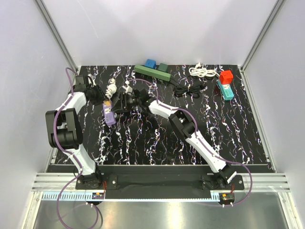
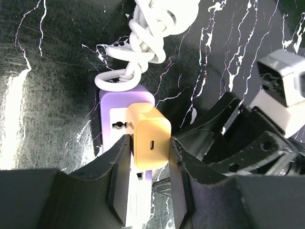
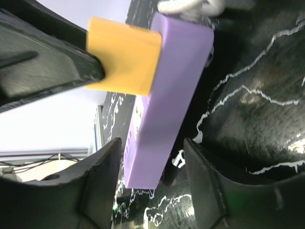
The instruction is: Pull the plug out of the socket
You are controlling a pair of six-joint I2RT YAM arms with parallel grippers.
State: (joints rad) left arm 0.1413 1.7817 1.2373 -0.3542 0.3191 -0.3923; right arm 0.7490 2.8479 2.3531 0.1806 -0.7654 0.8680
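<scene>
A purple socket strip lies on the black marbled mat, with a coiled white cord at its far end. An orange plug stands plugged into its white face. My left gripper is shut on the plug, one finger pressed to each side. In the right wrist view the plug sticks out sideways from the socket strip. My right gripper is beside the strip's right edge, near its middle, open, not yet around it. In the top view both grippers meet at the strip.
At the back of the mat lie a green power strip carrying a blue plug, a black cable bundle, a white cable bundle and a teal strip with a red plug. White walls enclose three sides.
</scene>
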